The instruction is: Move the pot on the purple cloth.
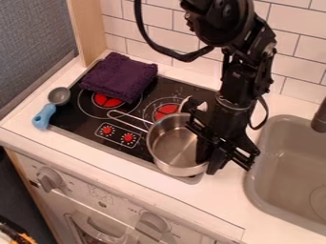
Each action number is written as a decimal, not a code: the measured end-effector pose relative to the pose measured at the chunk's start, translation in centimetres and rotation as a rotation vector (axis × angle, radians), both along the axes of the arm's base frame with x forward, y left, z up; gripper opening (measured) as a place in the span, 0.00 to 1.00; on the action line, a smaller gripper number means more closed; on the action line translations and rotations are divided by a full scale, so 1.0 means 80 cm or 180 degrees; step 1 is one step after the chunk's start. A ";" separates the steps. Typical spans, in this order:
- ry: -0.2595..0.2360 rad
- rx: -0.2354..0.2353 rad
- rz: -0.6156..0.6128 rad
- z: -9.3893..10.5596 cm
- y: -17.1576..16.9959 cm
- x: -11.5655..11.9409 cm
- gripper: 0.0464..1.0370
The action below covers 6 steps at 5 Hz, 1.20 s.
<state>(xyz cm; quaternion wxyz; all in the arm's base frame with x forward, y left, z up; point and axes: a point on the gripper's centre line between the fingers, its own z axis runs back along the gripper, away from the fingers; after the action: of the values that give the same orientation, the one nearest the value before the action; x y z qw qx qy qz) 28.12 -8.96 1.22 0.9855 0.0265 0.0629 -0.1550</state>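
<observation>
- Camera view: steel pot (175, 147) upright at the front right corner of the black cooktop (83, 119), wire handle pointing to the back left; inside bare metal, as far as seen.
- Black arm (239, 71) in from the top edge, jaws (209, 159) pointing down at the pot's right rim. They stand mostly shut; can't tell whether they have hold of the rim.
- Purple cloth (119, 76), folded, at the cooktop's back left corner, well apart from the pot. Pot off the cloth.
- Spoon (45, 116), grey bowl, blue handle, at the cooktop's left edge; handle end out over the white bench (223, 205).
- Two red dials (128, 138) marked near the cooktop's front edge, left of the pot.
- Grey sink (251, 186) set in the bench, right of the jaws.
- White tiled wall (296, 26) along the bench's back edge.
</observation>
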 end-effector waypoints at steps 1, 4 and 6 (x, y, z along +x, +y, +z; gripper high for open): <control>-0.0002 0.0071 0.0006 0.000 0.000 -0.001 0.05; -0.0538 0.0427 0.0657 0.083 -0.013 -0.014 0.04; -0.0754 0.0294 0.1305 0.111 0.059 0.034 0.04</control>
<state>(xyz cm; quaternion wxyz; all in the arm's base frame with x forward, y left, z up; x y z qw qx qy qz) 30.83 -4.27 10.14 0.9947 0.0762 -0.0419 0.0555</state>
